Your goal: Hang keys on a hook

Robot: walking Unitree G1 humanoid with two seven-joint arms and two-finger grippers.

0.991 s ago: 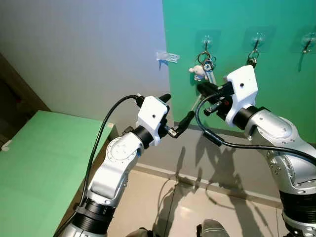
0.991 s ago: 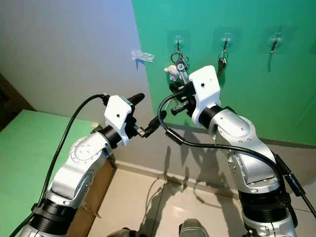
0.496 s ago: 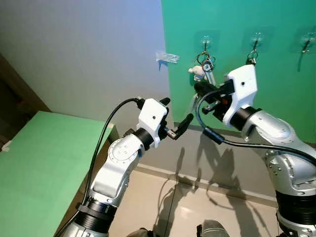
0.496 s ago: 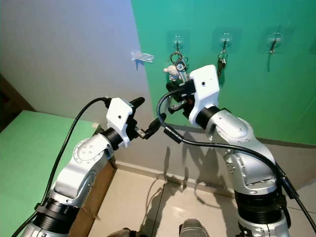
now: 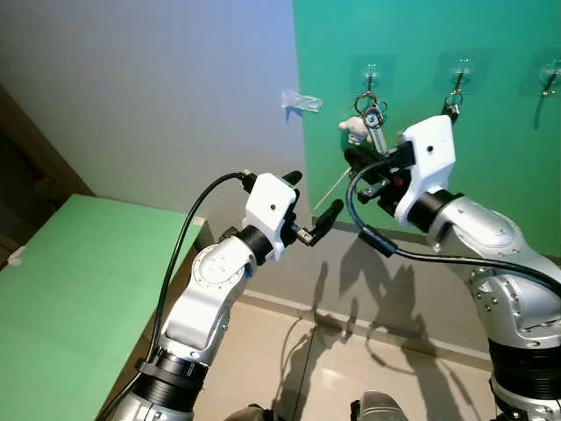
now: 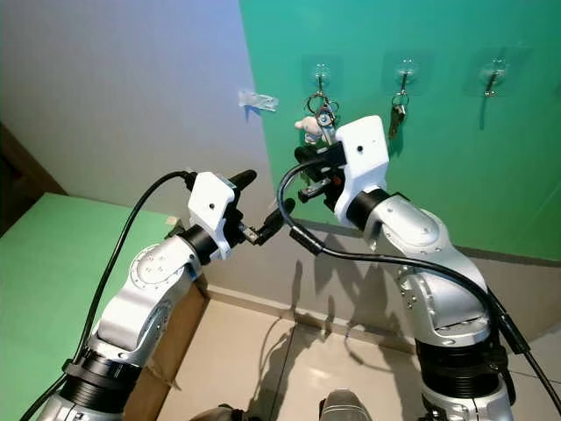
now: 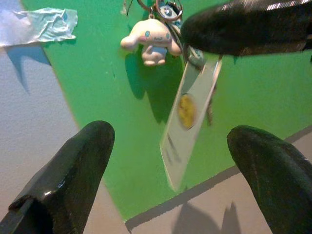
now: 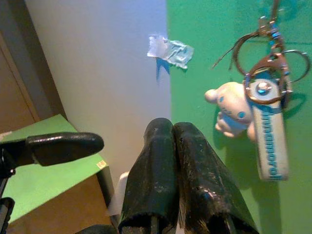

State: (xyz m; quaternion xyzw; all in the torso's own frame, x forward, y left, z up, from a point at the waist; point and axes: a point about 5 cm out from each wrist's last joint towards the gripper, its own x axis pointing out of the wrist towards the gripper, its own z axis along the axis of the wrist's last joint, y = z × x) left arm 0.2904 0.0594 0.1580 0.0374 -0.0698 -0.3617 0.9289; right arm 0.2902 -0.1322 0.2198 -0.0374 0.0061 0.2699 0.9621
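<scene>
Hanging from the leftmost hook, the keys are dangling free; right pincer is sitting clenched on a thin, flat, pale tag, just below them, left pincer spread, empty.

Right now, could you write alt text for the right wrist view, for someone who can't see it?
A key bunch with a white plush charm and a blue strap tag hangs on a green wall, just beyond the right gripper, whose two black fingers are pressed together and hold a thin, flat, pale tag. A scrap of clear tape sticks to the wall nearby, and one left gripper finger reaches in.
</scene>
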